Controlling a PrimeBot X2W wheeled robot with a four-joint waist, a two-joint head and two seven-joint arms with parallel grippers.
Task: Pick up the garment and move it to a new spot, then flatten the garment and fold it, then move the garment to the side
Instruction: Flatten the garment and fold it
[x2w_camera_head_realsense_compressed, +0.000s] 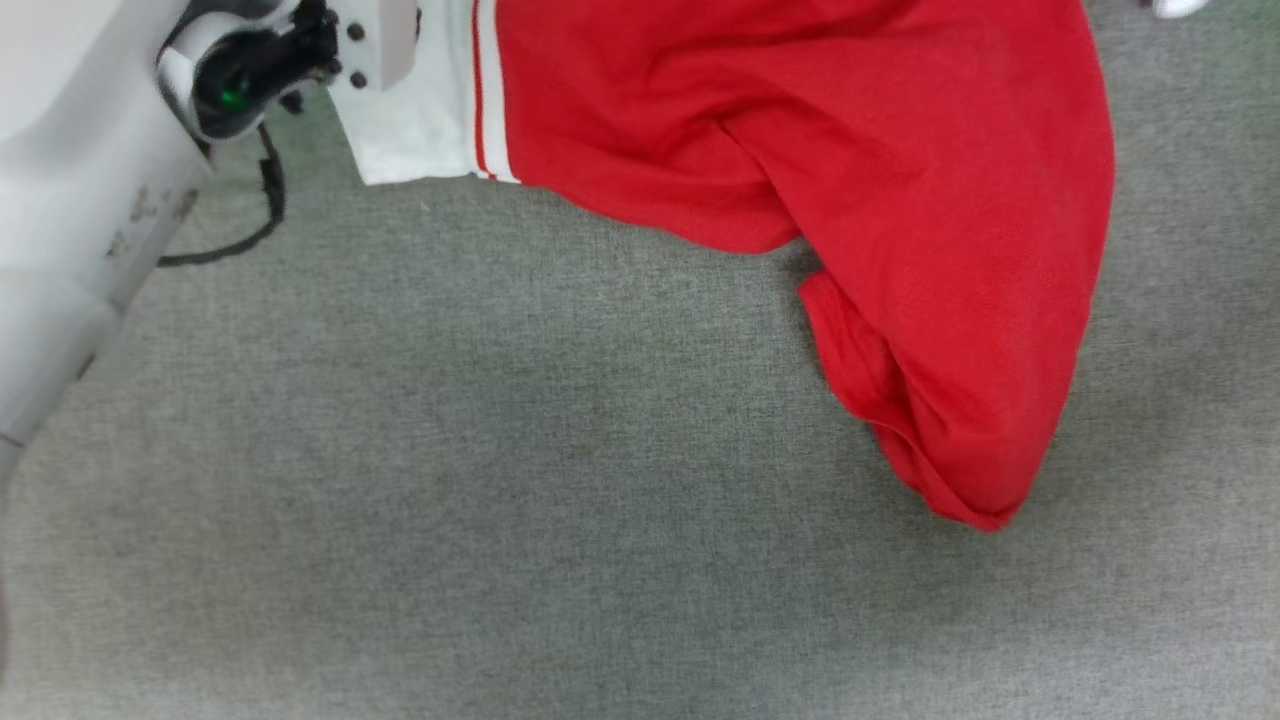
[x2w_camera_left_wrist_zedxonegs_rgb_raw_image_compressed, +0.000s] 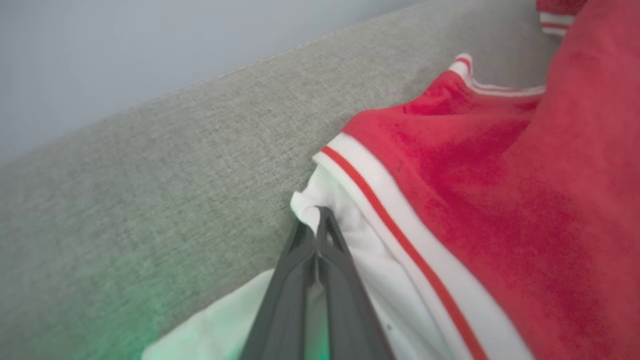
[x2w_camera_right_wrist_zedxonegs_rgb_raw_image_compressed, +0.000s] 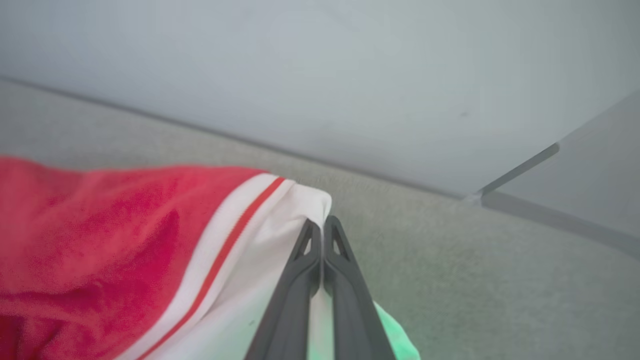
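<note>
both sets of jaws clenched on the white sleeves of the garment (x2w_camera_head_realsense_compressed: 900, 200) above grey fabric.
closest in, the left fingers (x2w_camera_left_wrist_zedxonegs_rgb_raw_image_compressed: 287, 300) are pressed together with a bunched corner of white sleeve (x2w_camera_left_wrist_zedxonegs_rgb_raw_image_compressed: 350, 240) pinched at their tips, so the left jaws are grasping the garment; the right fingers (x2w_camera_right_wrist_zedxonegs_rgb_raw_image_compressed: 292, 300) are likewise closed on the edge of the other white sleeve (x2w_camera_right_wrist_zedxonegs_rgb_raw_image_compressed: 280, 225), so the right jaws are grasping it too. just past each pair of tips runs the red-and-white striped trim (x2w_camera_left_wrist_zedxonegs_rgb_raw_image_compressed: 395, 215), then the red body (x2w_camera_right_wrist_zedxonegs_rgb_raw_image_compressed: 100, 240), which spreads away from the left jaws and sags in a folded lobe towards the grey fabric surface (x2w_camera_head_realsense_compressed: 450, 480). the pale left forearm (x2w_camera_head_realsense_compressed: 70, 200) leans in over that surface. beyond the right jaws stands a pale wall (x2w_camera_right_wrist_zedxonegs_rgb_raw_image_compressed: 300, 75).
</note>
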